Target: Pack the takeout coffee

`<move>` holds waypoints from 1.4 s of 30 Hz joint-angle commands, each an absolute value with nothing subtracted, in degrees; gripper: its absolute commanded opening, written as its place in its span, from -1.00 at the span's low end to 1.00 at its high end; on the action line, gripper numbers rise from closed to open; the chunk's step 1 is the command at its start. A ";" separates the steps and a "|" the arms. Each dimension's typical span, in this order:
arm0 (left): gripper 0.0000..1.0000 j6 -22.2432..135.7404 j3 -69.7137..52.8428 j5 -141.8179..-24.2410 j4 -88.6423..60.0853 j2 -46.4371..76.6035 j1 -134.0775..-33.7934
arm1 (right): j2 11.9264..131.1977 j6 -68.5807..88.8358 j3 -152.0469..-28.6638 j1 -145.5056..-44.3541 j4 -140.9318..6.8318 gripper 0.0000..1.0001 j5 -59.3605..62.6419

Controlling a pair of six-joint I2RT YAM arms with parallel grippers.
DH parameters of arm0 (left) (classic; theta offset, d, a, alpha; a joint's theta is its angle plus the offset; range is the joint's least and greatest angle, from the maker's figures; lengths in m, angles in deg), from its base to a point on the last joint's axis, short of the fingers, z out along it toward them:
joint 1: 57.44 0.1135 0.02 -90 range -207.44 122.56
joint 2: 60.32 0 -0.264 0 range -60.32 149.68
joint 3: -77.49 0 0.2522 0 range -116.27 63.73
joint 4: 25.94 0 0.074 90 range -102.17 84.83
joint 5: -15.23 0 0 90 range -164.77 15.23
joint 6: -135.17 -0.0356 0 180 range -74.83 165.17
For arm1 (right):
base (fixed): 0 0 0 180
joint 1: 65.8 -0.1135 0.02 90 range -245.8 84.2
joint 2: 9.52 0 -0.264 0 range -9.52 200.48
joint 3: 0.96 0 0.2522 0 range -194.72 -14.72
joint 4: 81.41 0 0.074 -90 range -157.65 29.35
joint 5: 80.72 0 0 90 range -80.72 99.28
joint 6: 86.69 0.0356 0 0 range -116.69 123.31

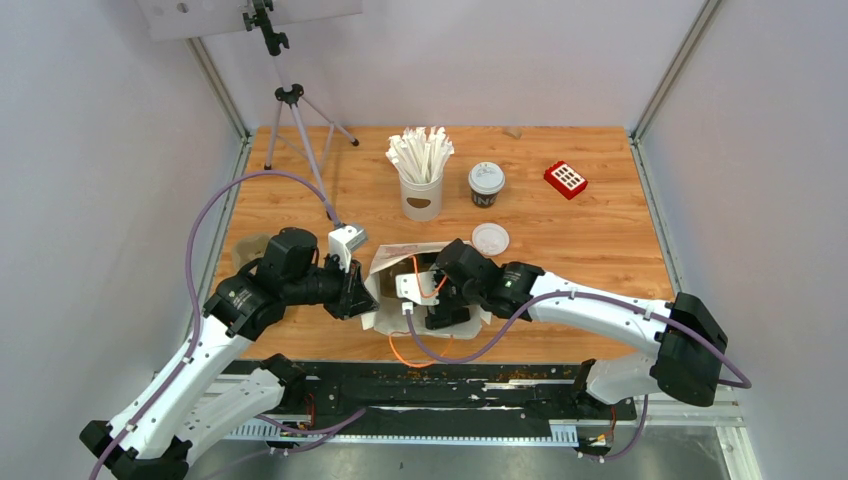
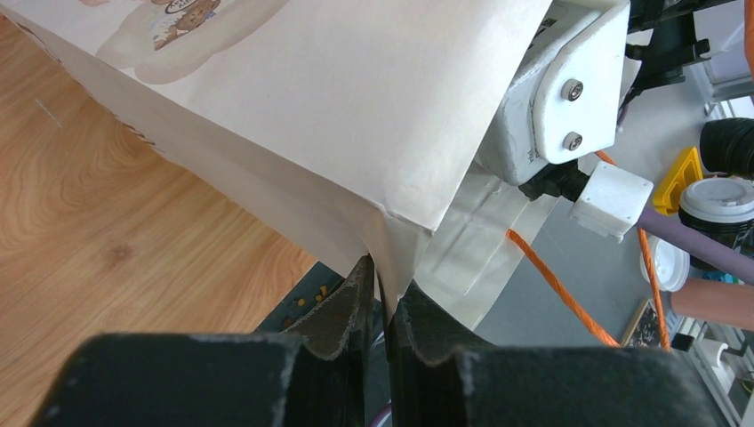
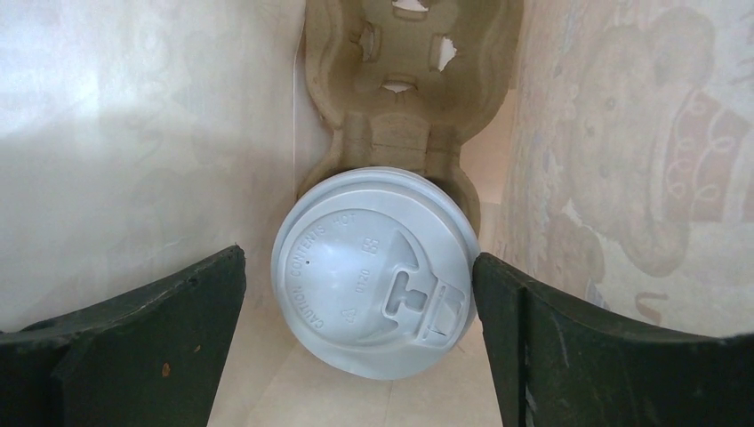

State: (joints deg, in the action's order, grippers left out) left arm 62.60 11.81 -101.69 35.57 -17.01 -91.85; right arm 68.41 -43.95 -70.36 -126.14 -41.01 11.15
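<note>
Now, two white-lidded dark brown paper cups: one cup (image 3: pixel 373 294) in the white paper bag (image 2: pixel 356 107) (by one beige pulp carrier (image 3: pixel 409 107)), between the spread jaws of my right gripper (image 3: pixel 358 260); the other cup (image 1: pixel 486 185) on the wooden table (image 1: pixel 600 230). My left gripper (image 2: pixel 382 285) pinches the bag's edge.

1. The left arm reaches forward, its wrist turned inward toward the centre.
2. The left gripper (image 2: pixel 381 289) has its jaws pinched on an edge of the paper bag (image 2: pixel 356 107).
3. The right arm reaches in from the right, wrist bent downward.
4. The right gripper (image 3: pixel 357 267) has its jaws spread wide.
</note>
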 commanded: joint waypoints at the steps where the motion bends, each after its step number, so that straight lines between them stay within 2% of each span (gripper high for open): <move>1: -0.66 61.76 9.95 -101.31 35.00 -17.08 -91.69 | 67.48 -44.88 -73.65 -126.69 -41.02 0.96 10.49; 12: -0.66 61.74 9.69 -101.21 34.89 -16.60 -91.65 | 66.92 -45.61 -75.11 -127.50 -40.27 0.97 10.17; 15: -0.66 61.78 9.36 -101.10 34.85 -16.43 -91.70 | 67.39 -45.33 -75.85 -127.57 -39.46 0.86 8.12; 19: -0.66 61.78 9.11 -100.94 35.01 -16.15 -91.69 | 67.69 -44.90 -76.42 -127.54 -39.42 0.62 7.66; 24: -0.66 61.69 8.78 -100.10 35.42 -15.99 -91.71 | 67.28 -44.60 -76.42 -127.63 -39.08 0.67 7.00; 38: -0.66 63.76 6.25 -99.79 35.44 -14.01 -91.69 | 67.45 -40.56 -85.01 -127.80 -32.60 0.15 -1.13; 42: -0.67 64.14 4.89 -99.07 36.73 -12.77 -91.71 | 66.33 -38.85 -85.95 -127.93 -32.02 0.10 -3.97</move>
State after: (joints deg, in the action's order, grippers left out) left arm 63.32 8.12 -99.59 36.53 -13.47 -91.85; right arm 68.28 -41.48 -83.08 -127.41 -33.47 1.01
